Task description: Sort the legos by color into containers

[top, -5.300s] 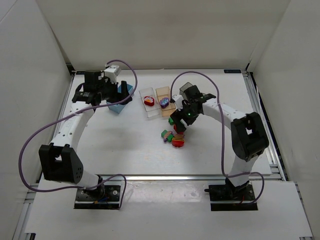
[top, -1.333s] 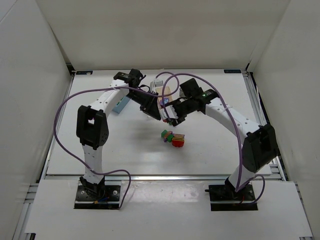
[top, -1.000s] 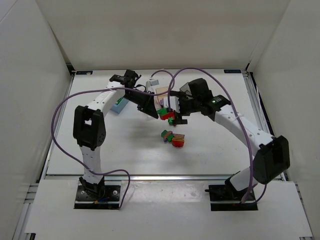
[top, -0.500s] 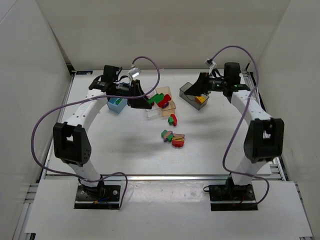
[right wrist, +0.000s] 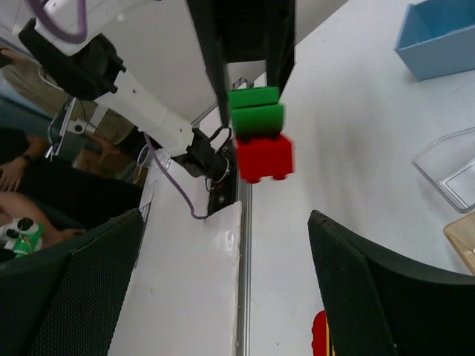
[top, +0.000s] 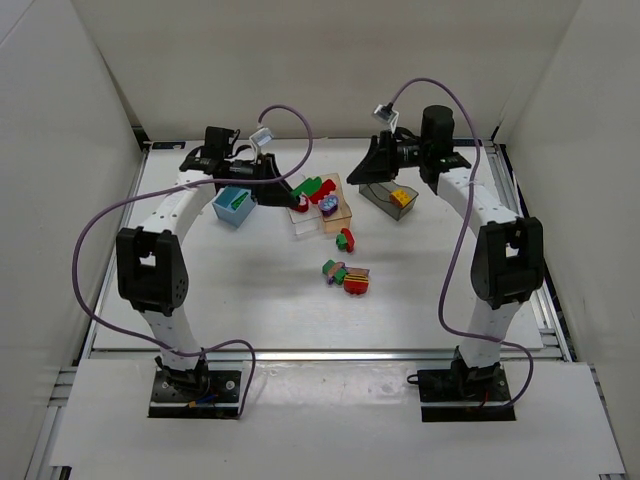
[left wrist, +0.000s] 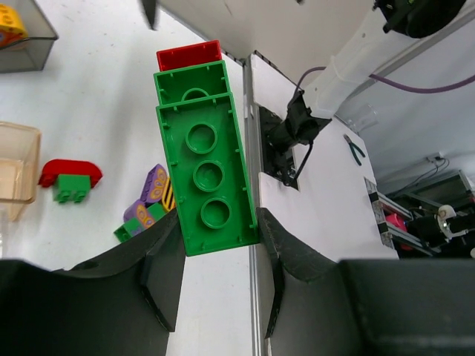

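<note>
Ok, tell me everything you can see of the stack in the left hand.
The stack looks like three glossy plastic bricks snapped end to end. There is a long green one showing its hollow underside with three round tubes, a shorter green one beyond it, and a red one at the far end. The left hand pinches the long green brick's sides between its black fingers. The stack hangs clear of the table, near the clear bin in the top view.
</note>
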Action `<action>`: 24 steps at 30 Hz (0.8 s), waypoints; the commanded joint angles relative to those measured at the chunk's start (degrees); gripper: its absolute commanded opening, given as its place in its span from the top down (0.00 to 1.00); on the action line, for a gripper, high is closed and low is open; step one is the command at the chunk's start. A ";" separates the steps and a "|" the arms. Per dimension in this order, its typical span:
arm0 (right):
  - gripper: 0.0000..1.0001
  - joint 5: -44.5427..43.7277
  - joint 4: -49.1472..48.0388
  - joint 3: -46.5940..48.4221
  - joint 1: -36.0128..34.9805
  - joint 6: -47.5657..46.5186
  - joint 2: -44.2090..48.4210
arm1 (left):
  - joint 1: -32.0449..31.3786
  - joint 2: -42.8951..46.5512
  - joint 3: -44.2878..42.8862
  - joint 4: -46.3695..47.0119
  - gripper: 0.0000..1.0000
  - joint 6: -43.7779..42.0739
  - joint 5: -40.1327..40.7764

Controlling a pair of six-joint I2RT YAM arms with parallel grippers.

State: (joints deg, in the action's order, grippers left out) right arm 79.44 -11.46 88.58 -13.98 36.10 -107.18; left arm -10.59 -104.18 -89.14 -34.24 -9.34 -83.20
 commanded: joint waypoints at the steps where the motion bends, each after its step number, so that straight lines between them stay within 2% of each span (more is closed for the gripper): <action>1: 0.06 4.14 8.01 3.70 -1.22 -9.42 2.06 | 0.83 -0.32 -2.88 0.66 0.90 0.11 -9.17; 2: 0.06 4.06 18.83 7.71 -2.18 -21.65 1.62 | 0.75 -0.67 -3.05 0.66 0.90 0.12 -9.17; 3: 0.05 3.88 31.64 9.41 -2.80 -27.34 1.18 | 0.83 -0.85 -3.23 0.58 0.90 0.12 -9.17; 5: 0.05 2.40 37.02 11.00 -3.69 -33.87 0.65 | 0.75 -0.94 -3.49 0.58 0.90 0.47 -9.17; 10: 0.04 0.19 33.53 10.65 -4.13 -30.65 -0.75 | 0.40 -0.50 -3.41 0.75 0.90 1.17 -9.26; 24: 0.05 -1.48 32.30 16.63 -5.62 -28.46 -7.52 | -0.84 1.44 -2.26 0.75 0.90 2.04 -9.26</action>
State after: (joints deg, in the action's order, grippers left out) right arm 77.73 21.67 101.69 -18.96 7.07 -114.08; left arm -10.70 -105.89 -90.39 -34.22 -7.44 -83.31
